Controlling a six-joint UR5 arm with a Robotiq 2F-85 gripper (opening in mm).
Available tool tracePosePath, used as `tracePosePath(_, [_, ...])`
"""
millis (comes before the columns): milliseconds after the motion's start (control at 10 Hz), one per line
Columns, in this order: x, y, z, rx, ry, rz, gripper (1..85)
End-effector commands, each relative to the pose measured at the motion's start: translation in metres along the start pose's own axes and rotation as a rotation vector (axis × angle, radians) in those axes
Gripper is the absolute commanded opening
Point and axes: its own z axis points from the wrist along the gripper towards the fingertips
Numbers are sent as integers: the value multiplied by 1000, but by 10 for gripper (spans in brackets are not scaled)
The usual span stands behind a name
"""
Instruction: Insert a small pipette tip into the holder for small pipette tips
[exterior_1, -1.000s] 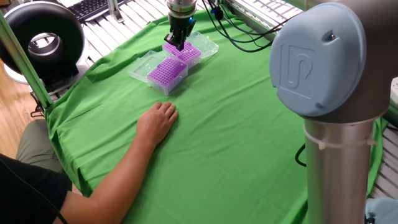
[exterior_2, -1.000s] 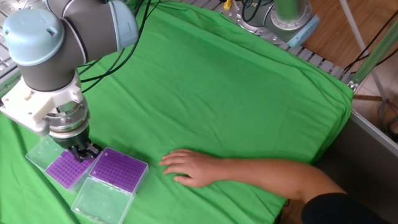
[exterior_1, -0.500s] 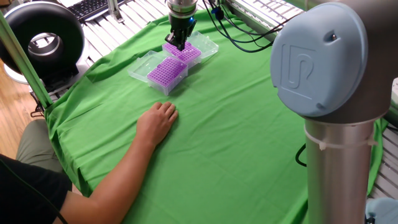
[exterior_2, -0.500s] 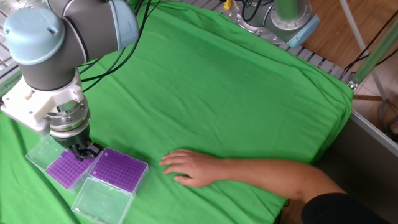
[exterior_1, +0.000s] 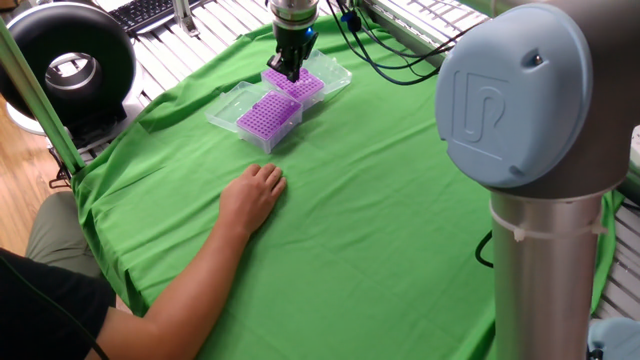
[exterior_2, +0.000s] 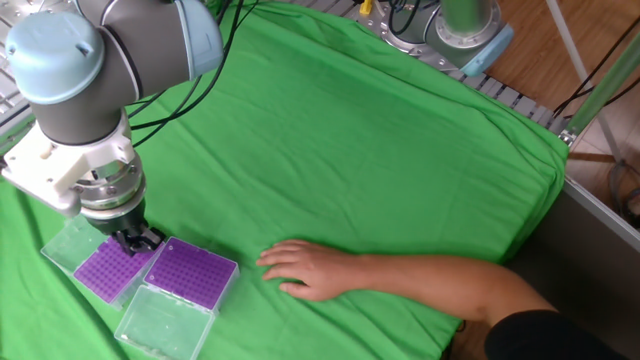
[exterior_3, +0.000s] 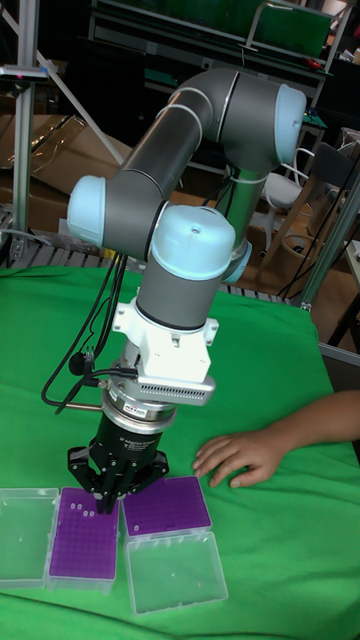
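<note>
Bench: I see the bench (exterior_2: 400, 150) covered edge to edge by a green cloth (exterior_1: 380, 220), creased and hanging over the sides; slatted metal shows beyond the cloth at the far edges.

Arm: my UR5 arm (exterior_3: 190, 260) stands bent over the left part of the cloth in the tall fixed view, wrist pointing straight down.

Gripper: the gripper (exterior_3: 103, 497) hangs directly over the left purple rack (exterior_3: 82, 533), fingertips just above or touching its hole grid; I cannot tell which.

Jaws: close together, nearly shut. Whether a pipette tip sits between them I cannot tell; it is too small and dark there.

Holders: two purple racks lie side by side, touching. The right purple rack (exterior_3: 166, 506) lies just beside the gripper. Each has a clear lid folded open: one clear lid (exterior_3: 24, 535) to the left, another clear lid (exterior_3: 172, 571) in front.

Person: a bare hand (exterior_1: 255, 192) rests flat on the cloth, near the racks but apart from them, the forearm reaching in from the bench edge.

Room: a black ring-shaped device (exterior_1: 65, 65) and a keyboard (exterior_1: 150, 10) lie past the cloth; cables (exterior_1: 380, 55) trail behind the arm; wooden floor shows at the side.
</note>
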Motion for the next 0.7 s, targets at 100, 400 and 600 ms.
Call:
tracePosePath(100, [10,1,2,-21,28,-37,80])
tracePosePath(400, [17,-3,2,-14,47,-70,153])
tracePosePath(600, [18,-3,3,-16,49,-72,180])
